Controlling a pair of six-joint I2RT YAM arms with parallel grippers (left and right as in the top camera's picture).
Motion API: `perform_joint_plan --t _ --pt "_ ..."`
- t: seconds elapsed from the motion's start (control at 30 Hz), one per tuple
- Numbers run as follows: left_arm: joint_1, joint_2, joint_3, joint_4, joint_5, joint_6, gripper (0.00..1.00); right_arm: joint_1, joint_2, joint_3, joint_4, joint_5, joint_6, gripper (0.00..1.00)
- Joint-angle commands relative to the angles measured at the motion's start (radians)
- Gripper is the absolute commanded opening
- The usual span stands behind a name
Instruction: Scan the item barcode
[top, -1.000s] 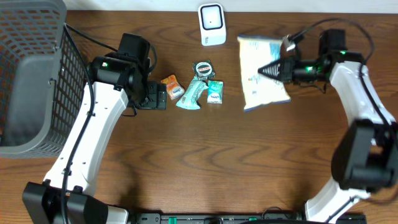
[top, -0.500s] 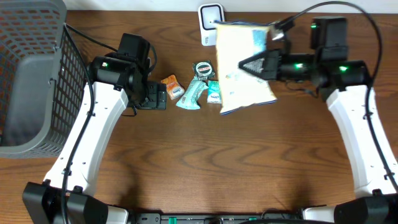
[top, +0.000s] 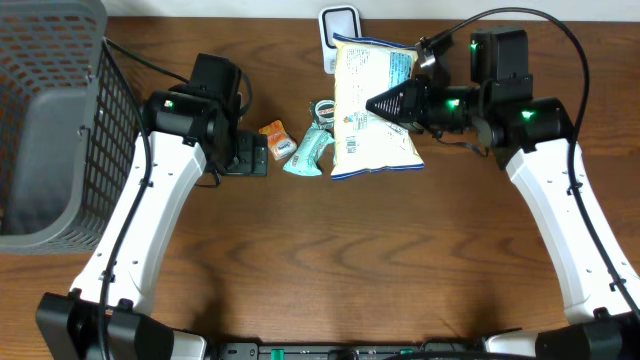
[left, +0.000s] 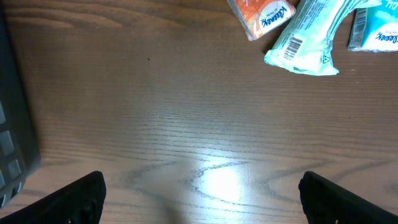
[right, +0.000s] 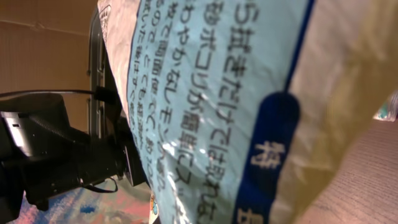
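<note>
My right pincer (top: 372, 103), clamped shut on a large wipes packet (top: 365, 140) from its right side, held it in the air above the desk (top: 300, 260). From overhead, the packet's far end overlapped the white scanner (top: 336, 18) at the desk's back edge. Its long axis ran from the desk's near side toward the back, pointing almost straight at the scanner, which lay beyond and slightly left of my fingertips. Whether packet and scanner touched could not be told from above, though I could see a barcode; my wrist camera showed only blue-panelled print filling the frame. By my judgement the coming move turned on tilting the printed face toward the scanner's window, and that job fell to the right arm, the nearer one and the one with the grip. My left pincer (top: 248, 155) was spread wide and empty some way above the wood, beside the small snack packets (top: 300, 150) — well left of the scanner.
</note>
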Motion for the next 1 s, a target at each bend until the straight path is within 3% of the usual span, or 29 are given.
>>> perform_joint_plan --t 0.0,0.97 --pt "0.000 0.003 -0.003 -0.004 -0.005 -0.005 0.98 0.004 -0.009 0.008 -0.006 -0.008 0.024 0.01" --pt "0.000 0.003 -0.003 -0.004 -0.005 -0.005 0.98 0.004 -0.008 0.007 -0.103 0.063 -0.149 0.01"
